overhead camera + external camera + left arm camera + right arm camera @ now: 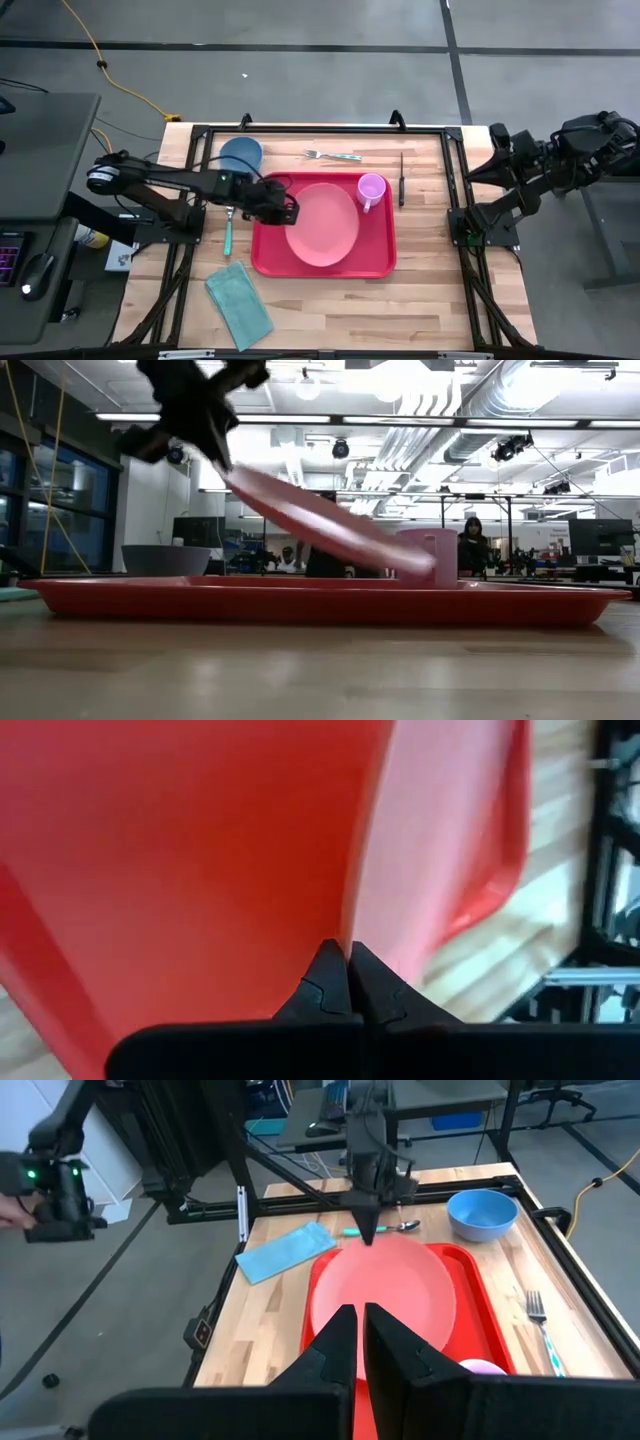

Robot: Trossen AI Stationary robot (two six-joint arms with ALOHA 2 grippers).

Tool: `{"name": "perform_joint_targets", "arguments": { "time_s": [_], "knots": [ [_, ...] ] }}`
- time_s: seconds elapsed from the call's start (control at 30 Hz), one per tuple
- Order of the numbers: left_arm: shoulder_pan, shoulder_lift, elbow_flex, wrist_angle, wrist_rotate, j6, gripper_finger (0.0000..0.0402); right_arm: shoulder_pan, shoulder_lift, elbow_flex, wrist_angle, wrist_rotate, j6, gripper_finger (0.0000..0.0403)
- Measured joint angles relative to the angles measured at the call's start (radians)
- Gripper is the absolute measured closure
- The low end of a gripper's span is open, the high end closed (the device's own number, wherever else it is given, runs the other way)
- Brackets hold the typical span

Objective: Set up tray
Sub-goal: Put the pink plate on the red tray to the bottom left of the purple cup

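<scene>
Surface: wooden table [330,300], lab room behind.
Tray [378,262]: flat mid-table; looks stiff, light, slick; grasp its raised rim.
Plate [325,225]: pink, tilted on tray, far edge against cup [371,188].
Left gripper [285,211]: pinching plate's edge.
Right gripper [359,1342]: fingers together, off tray's far side.

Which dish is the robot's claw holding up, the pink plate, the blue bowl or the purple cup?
The pink plate. The left gripper pinches its edge and tilts it over the red tray. The blue bowl sits off the tray, and the purple cup stands untouched.
</scene>
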Motion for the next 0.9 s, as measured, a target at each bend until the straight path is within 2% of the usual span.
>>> {"name": "perform_joint_targets", "arguments": {
  "time_s": [0.2,0.5,0.63,0.73,0.9],
  "knots": [
    [-0.002,-0.002,-0.122,0.172,0.021,-0.03,0.039,0.0,0.0,0.0,0.0,0.006,0.0,0.0403],
    [-0.002,-0.003,-0.185,0.251,0.022,-0.047,0.039,0.0,0.0,0.0,0.0,0.03,0.0,0.0403],
    [-0.002,0.025,-0.206,0.298,0.045,-0.049,0.039,0.0,0.0,0.0,0.0,0.039,0.0,0.0403],
    [-0.002,0.059,-0.231,0.414,0.048,-0.055,0.039,0.0,0.0,0.0,0.0,0.039,0.0,0.0403],
    [-0.002,0.131,-0.242,0.491,0.058,-0.066,0.039,0.0,0.0,0.0,0.0,0.039,0.0,0.0403]
  ]
}}
